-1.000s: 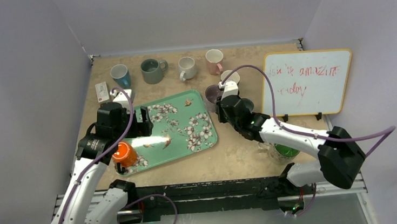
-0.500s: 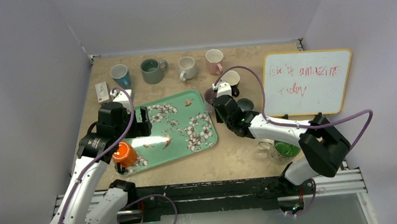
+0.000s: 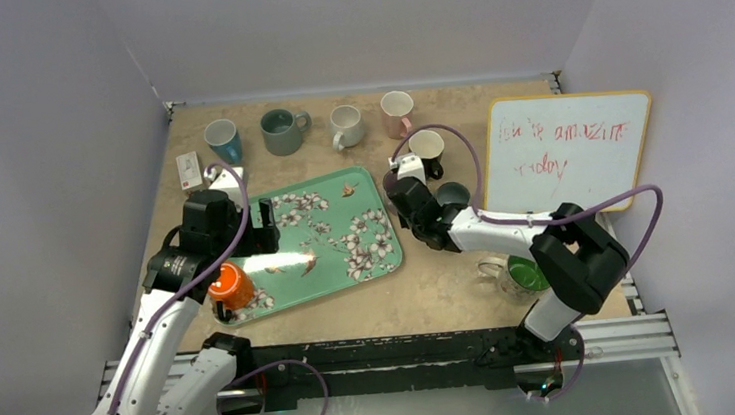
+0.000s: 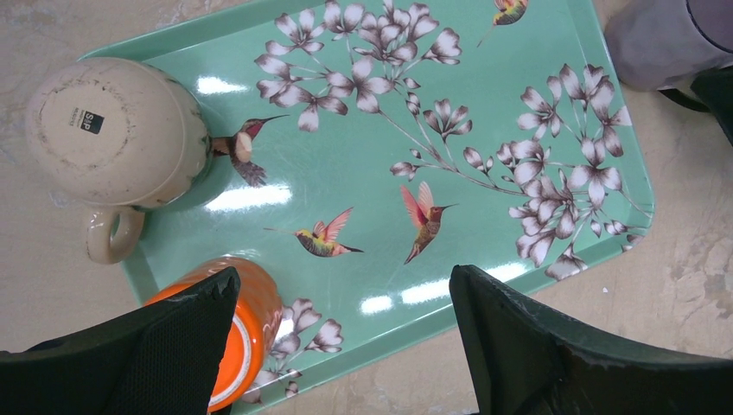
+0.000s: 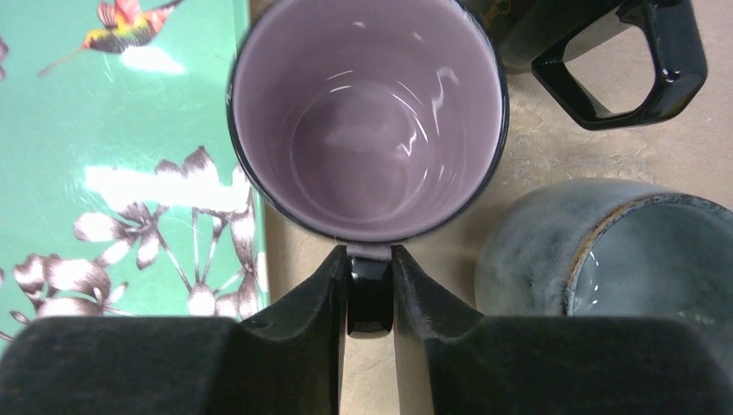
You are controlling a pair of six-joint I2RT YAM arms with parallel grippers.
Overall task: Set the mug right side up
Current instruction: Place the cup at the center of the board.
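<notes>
Between the fingers of the right claw we are clamping the handle of the purple-lined mug, sitting just ahead, mouth toward the wrist. We are judging it righted; next: letting go, backing off.

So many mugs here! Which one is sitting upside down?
The cream mug at a corner of the green tray: its flat bottom, with a small label, faces up. The purple-lined mug in the right gripper shows its open mouth.
</notes>
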